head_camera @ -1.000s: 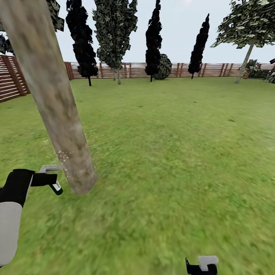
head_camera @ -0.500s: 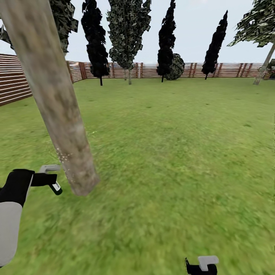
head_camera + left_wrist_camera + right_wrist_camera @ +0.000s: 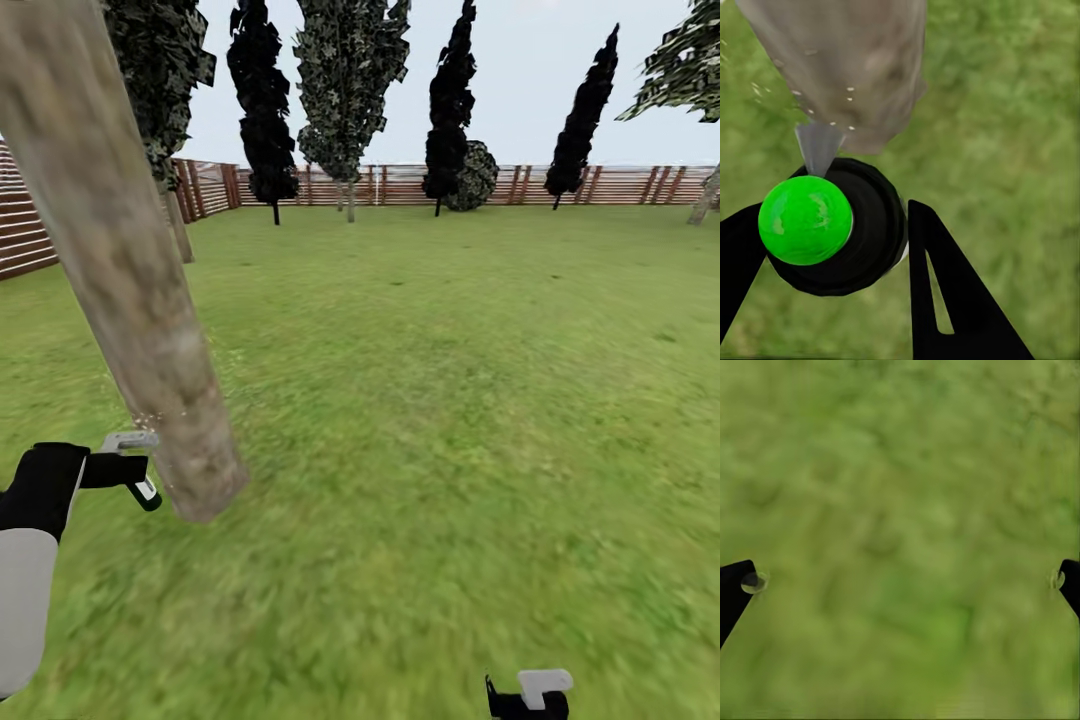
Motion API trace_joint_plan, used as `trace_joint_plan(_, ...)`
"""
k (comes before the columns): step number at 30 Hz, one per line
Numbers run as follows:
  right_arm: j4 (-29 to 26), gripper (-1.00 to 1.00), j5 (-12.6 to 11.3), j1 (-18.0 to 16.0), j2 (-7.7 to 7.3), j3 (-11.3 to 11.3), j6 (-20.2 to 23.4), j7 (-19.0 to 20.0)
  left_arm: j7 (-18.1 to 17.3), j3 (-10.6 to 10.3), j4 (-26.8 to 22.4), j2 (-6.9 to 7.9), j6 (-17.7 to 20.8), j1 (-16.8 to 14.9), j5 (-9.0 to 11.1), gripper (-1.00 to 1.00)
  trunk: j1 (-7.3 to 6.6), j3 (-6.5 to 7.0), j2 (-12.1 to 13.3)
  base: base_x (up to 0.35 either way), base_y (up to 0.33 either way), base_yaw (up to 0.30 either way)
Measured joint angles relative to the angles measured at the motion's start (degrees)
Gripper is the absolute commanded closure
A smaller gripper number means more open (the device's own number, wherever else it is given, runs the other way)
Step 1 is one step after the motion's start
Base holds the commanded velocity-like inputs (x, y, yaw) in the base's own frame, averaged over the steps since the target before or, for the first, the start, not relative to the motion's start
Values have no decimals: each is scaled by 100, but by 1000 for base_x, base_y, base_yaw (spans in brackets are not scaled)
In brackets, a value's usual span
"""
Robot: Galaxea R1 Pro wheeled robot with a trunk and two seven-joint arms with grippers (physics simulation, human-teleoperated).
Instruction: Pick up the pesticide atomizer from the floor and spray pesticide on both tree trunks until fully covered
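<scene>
One trunk (image 3: 130, 300) now sits nearer our left gripper (image 3: 825, 247), clamped on the sprayer (image 3: 832, 225); speckles are sparse, so spraying continues. Right gripper (image 3: 904, 581) gapes apart.

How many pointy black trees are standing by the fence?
3 black trees: one left of the speckled tree, one beside the round bush, one farther right. Others may hide behind the big trunk.

The tree trunk (image 3: 130, 300) is blotchy beige-grey with whitish speckles (image 3: 802, 97), the grass floor (image 3: 450, 400) mottled green-yellow, the fence (image 3: 400, 185) brown-slatted, the sprayer (image 3: 832, 225) black with a bright green ball and pale grey nozzle.
</scene>
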Motion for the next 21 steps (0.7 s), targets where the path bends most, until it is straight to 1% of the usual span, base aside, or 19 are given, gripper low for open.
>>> trace_joint_plan(3, 0, -100, 0, 0, 0, 0, -2, 0, 0, 0, 0, 0, -3, 18, -6, 100, 0, 9, 0, 183, -233, 265)
trace_joint_plan(4, 0, -100, 0, 0, 0, 1, -2, 0, 0, 0, -1, 1, -8, 91, -22, 100, 0, 12, 0, 166, -158, 266)
trace_joint_plan(6, 0, -100, 0, 0, 0, -1, -1, 0, 70, -1, 0, -1, -17, 390, -26, 100, 1, 18, 0, 48, -43, 263)
trace_joint_plan(7, 0, -100, 0, 0, 0, 1, 3, 0, 183, -8, 1, -17, -37, 561, -29, 100, 1, 21, 0, 10, -9, 148)
trace_joint_plan(8, 0, -100, 0, 0, 0, 1, 1, 0, 231, -21, -2, -38, -39, 618, 16, 100, 0, 23, 0, 4, -4, 60)
trace_joint_plan(10, 0, -100, 0, 0, 0, 5, 2, 0, 263, -34, -5, -120, -28, 651, 63, 100, 0, 24, 0, 1, -1, 16)
trace_joint_plan(12, 6, -100, 0, 0, 0, 6, -1, 0, 271, -43, -10, -236, -20, 656, 88, 100, 0, 24, 0, 0, 0, 3)
trace_joint_plan(13, 8, -100, 0, 0, 0, 6, 3, 0, 270, -37, -11, -321, -21, 657, 99, 100, 0, 24, 0, 0, 0, 0)
trace_joint_plan(14, 8, -100, 0, 0, 0, 6, 3, 0, 271, -40, -5, -391, -28, 657, 77, 100, 0, 24, 0, 0, 0, 0)
trace_joint_plan(15, 9, -100, 0, 0, 0, 7, 2, 0, 272, -30, 24, -418, -45, 663, 27, 100, 0, 24, 0, 0, 0, 0)
trace_joint_plan(16, 9, -100, 0, 1, 0, 7, 3, 2, 274, -1, 22, -368, -70, 763, -49, 100, 0, 24, 0, 0, 0, 0)
trace_joint_plan(17, 5, -100, 0, 0, 0, 4, 3, 3, 274, 5, 4, -274, -95, 933, -65, 100, 0, 23, 0, 0, 0, 0)
trace_joint_plan(18, 4, -100, 0, 0, 0, 4, 3, 3, 272, 4, -1, -193, -210, 1035, -45, 100, 0, 24, 0, 0, 0, 0)
trace_joint_plan(20, 2, -100, 0, 0, 0, 5, 2, 1, 279, 1, 2, -131, -580, 1131, 5, 100, 0, 24, 0, 0, 0, 40)
trace_joint_plan(21, 2, -100, 0, 0, 0, 4, 4, 0, 280, 2, 0, -138, -657, 1147, 16, 100, 0, 24, 0, 87, -43, 191)
